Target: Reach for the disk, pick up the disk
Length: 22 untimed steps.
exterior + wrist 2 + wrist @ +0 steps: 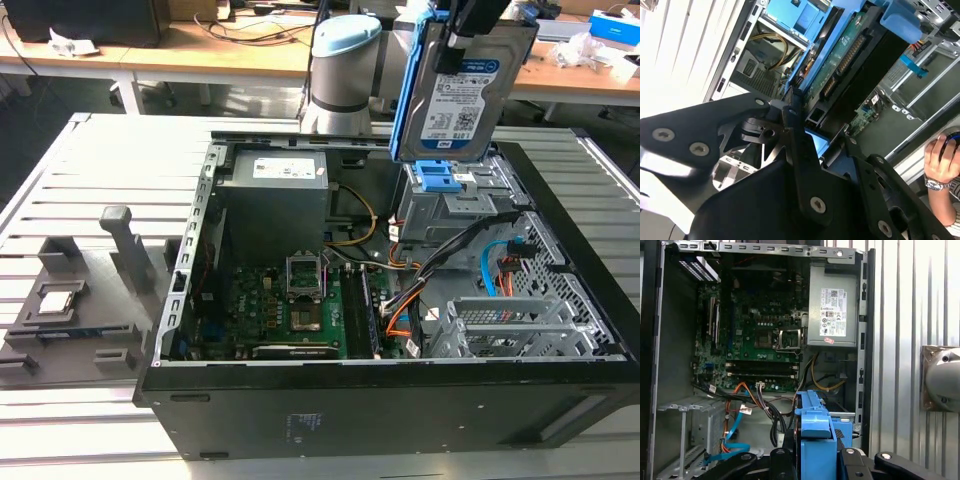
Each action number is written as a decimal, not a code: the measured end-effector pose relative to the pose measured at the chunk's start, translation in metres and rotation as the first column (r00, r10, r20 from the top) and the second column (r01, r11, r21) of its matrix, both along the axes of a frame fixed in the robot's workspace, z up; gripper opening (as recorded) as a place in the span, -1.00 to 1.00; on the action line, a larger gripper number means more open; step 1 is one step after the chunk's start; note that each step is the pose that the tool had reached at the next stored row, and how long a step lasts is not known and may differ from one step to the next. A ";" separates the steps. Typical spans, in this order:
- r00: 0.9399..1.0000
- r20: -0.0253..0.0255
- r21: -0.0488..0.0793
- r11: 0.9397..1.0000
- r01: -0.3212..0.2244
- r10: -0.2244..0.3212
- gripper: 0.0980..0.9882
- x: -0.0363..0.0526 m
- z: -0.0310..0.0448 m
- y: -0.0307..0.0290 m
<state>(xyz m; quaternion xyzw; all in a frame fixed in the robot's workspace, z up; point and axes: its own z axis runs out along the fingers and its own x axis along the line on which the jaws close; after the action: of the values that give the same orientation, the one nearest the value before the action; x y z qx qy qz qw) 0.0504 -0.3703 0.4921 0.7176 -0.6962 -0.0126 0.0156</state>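
- While the disk [462,90] hangs upright from my gripper [478,25], well above the far right corner of the open computer case [180,290] in the exterior view, my fingers [792,107] are closed on its upper end; in both wrist views they pinch the disk's flat faces.
- Judgement: the drive is clear of its bay, so the pickup looks nearly done. Doing it well means a firm clamp on the flat faces, no tilt, and a straight lift away from the loose cables [440,260].
- Left of the case: a grey fixture tray [60,345] holds a small square chip [55,298] in a pocket.
- Case, left to right: motherboard [290,310] with its open processor socket [305,275] on the floor, power supply [275,185] at the far wall, then the drive bay [455,205] with a blue bracket [445,180] under the lifted disk, and a metal cage [520,325] at near right.
- A person's hand [940,152] shows in the second wrist view, outside the case.
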 end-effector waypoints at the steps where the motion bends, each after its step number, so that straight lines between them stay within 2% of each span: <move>1: 1.000 0.000 0.000 1.000 0.000 0.000 -0.40 0.0000 0.0000 -0.0019; 10: 1.000 0.000 0.000 1.000 0.000 0.000 -0.40 -0.0001 -0.0003 -0.0202; 14: 1.000 0.000 0.000 1.000 0.000 0.000 -0.40 -0.0018 -0.0005 -0.0321; 22: 1.000 0.000 0.000 1.000 0.000 0.000 -0.40 -0.0097 -0.0007 -0.0384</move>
<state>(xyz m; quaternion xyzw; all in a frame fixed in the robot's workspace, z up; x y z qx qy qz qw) 0.0407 -0.4087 0.4914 0.7175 -0.6962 -0.0126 0.0156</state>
